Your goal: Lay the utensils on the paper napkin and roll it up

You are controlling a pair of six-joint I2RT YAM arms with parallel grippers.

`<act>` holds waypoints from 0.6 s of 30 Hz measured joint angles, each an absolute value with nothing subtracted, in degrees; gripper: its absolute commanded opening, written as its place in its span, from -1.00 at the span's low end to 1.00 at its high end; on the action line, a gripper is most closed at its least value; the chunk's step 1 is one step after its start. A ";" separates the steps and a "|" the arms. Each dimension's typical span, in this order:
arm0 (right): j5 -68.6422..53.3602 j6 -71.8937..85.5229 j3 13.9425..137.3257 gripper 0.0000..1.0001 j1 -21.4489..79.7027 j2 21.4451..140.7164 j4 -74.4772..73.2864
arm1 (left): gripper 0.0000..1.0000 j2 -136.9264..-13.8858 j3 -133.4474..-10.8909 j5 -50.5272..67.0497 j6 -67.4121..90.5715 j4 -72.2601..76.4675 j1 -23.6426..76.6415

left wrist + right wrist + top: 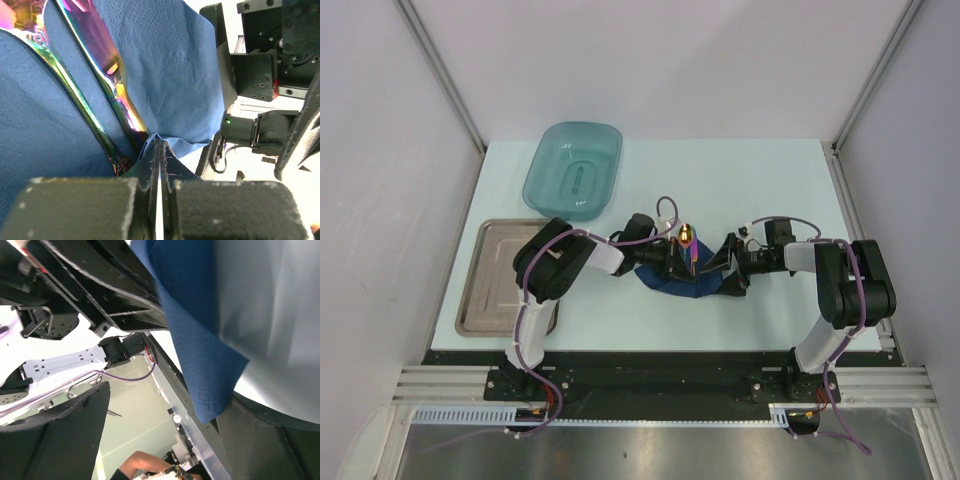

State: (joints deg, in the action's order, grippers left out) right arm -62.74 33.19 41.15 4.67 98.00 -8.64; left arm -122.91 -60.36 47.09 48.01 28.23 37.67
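The dark navy paper napkin (pixel 672 281) lies crumpled at the table's middle, between both grippers. The utensils (pixel 688 250) rest on it, and the spoon's gold bowl points to the far side. In the left wrist view, iridescent handles (pixel 112 75) lie in the napkin's (pixel 165 65) folds. My left gripper (pixel 161 143) is shut on a pinched edge of the napkin; in the top view the left gripper (pixel 665 263) sits at the napkin's left side. My right gripper (pixel 725 266) is at the napkin's right side. In its wrist view the right gripper (pixel 165 400) is open, with a napkin corner (pixel 210 370) hanging against one finger (pixel 260 440).
A translucent teal tub (pixel 574 168) stands at the back left. A metal tray (pixel 495 280) lies at the left, beside the left arm. The table's near edge (pixel 660 352) runs just behind the arm bases.
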 measured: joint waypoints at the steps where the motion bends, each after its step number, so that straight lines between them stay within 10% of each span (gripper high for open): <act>1: -62.61 32.91 41.15 0.79 4.73 98.04 -9.28 | -0.98 -122.91 -60.36 47.11 48.01 28.23 37.67; 10: -61.84 33.36 41.91 0.49 3.86 98.04 -9.80 | -0.99 -122.91 -60.36 47.09 48.01 28.25 37.45; 18: -58.89 30.94 46.98 -0.28 3.86 98.02 -10.59 | -0.99 -122.91 -60.36 47.09 48.03 28.27 36.84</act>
State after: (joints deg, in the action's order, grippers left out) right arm -58.89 30.94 46.98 3.86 98.02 -10.59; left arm -122.91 -60.36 47.09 48.03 28.27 36.84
